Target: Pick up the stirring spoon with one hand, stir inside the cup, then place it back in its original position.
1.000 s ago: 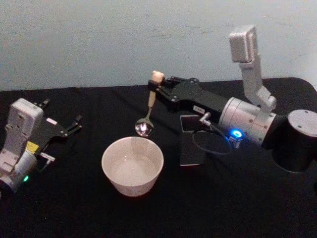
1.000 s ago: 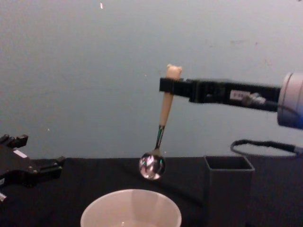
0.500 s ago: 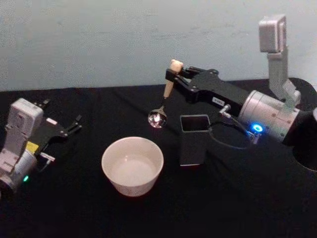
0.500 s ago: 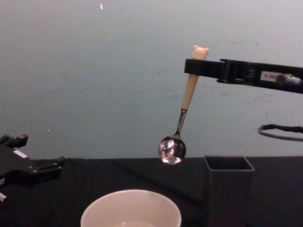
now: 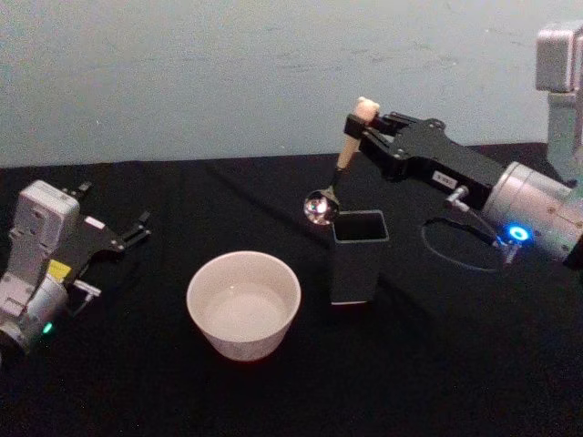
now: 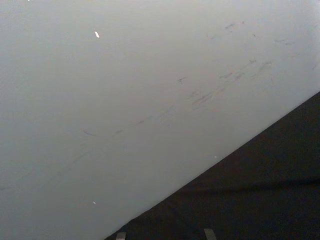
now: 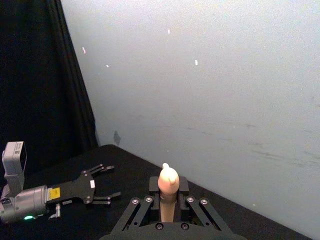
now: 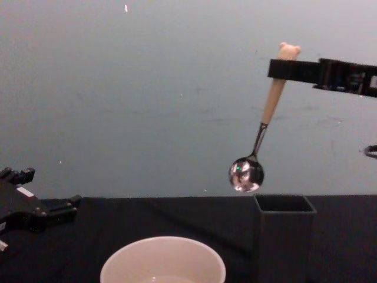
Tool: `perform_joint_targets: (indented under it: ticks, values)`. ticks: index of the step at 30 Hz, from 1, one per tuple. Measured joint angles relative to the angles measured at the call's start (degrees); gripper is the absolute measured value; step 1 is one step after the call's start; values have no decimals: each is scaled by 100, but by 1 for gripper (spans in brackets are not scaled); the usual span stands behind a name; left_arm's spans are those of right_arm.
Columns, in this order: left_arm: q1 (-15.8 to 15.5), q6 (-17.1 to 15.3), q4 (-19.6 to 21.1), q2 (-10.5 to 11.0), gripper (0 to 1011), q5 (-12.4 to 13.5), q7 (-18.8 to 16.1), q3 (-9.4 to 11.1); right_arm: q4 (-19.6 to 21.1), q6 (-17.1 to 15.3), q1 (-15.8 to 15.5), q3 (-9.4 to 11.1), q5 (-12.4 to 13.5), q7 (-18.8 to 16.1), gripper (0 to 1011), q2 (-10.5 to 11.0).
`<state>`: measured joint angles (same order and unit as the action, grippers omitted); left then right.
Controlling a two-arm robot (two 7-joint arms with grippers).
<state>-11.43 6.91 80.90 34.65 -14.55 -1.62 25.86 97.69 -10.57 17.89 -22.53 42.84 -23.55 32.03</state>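
Note:
My right gripper (image 5: 363, 129) is shut on the stirring spoon (image 5: 339, 169) just under its bear head, holding it in the air with the bowl down. The shiny bowl (image 8: 246, 174) hangs just above and left of the dark grey square holder (image 8: 284, 234). In the right wrist view the beige handle top (image 7: 168, 181) sticks up between the shut jaws of the right gripper (image 7: 168, 202). The cream-white cup (image 5: 243, 304) stands on the black table, left of and nearer than the holder (image 5: 358, 255). My left gripper (image 5: 137, 229) rests open at the far left, apart from everything.
A black cloth (image 5: 410, 373) covers the table, with a pale wall behind. A loose cable (image 5: 451, 246) loops under the right arm near the holder. In the right wrist view the left arm (image 7: 55, 194) lies low on the cloth.
The right gripper has carried the spoon right and upward, from above the cup's far rim to just above the holder's left edge. The left arm has not moved.

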Motion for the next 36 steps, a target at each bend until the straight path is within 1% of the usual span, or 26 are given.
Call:
perform_joint_targets:
  ticks: [9, 14, 19, 27, 31, 36]
  values:
    - [0, 0, 0, 0, 1001, 0, 0, 0, 28, 143, -134, 130, 55, 7, 211, 214]
    - [0, 0, 0, 0, 1001, 0, 0, 0, -61, 192, -145, 154, 40, 22, 211, 249]
    - [0, 0, 0, 0, 1001, 0, 0, 0, -193, 233, -134, 153, -37, 37, 211, 244]
    - [0, 0, 0, 0, 1001, 0, 0, 0, -321, 245, -108, 64, -191, 4, 211, 221]
    - [0, 0, 0, 0, 1001, 0, 0, 0, -410, 227, -99, -23, -340, -23, 211, 192]
    - [0, 0, 0, 0, 1001, 0, 0, 0, -461, 184, -116, -95, -461, -43, 211, 182]
